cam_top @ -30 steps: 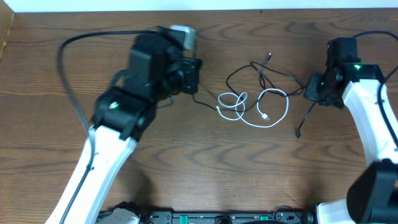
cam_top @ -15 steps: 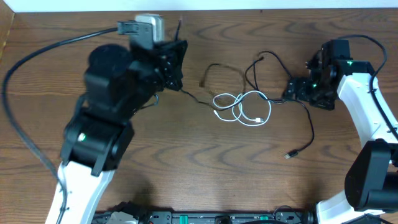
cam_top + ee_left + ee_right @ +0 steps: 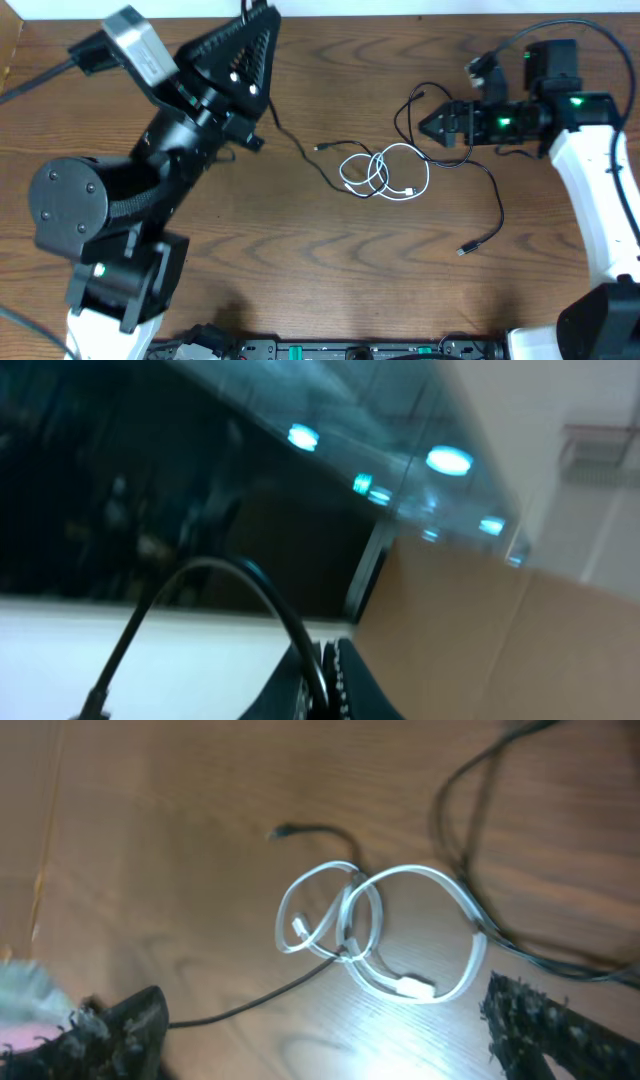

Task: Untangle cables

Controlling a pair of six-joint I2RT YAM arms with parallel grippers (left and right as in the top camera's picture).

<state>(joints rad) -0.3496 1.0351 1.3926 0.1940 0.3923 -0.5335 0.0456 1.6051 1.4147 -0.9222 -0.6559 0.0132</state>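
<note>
The white cable [image 3: 395, 175] lies in loose loops at mid-table, also in the right wrist view as white cable [image 3: 385, 925]. A thin black cable [image 3: 300, 150] runs from those loops up to my left gripper [image 3: 258, 18], which is raised high at the back left and shut on it. In the left wrist view the cord [image 3: 285, 620] comes out of the closed left gripper [image 3: 325, 680]. More black cable [image 3: 495, 205] loops at the right, with a plug [image 3: 465, 248]. My right gripper [image 3: 440, 125] is open above the table, right of the loops, holding nothing; its gap [image 3: 330, 1040] is bare.
The wooden table [image 3: 300, 260] has a white wall along its far edge. A short black plug end [image 3: 320, 148] lies left of the white loops. The left arm's thick wire [image 3: 40, 75] hangs at the far left. The right arm [image 3: 600, 190] covers the right edge.
My left arm has lifted and swung back, pulling the black cable along. My right gripper has opened and let go of the black cable, whose free end has dropped onto the table.
</note>
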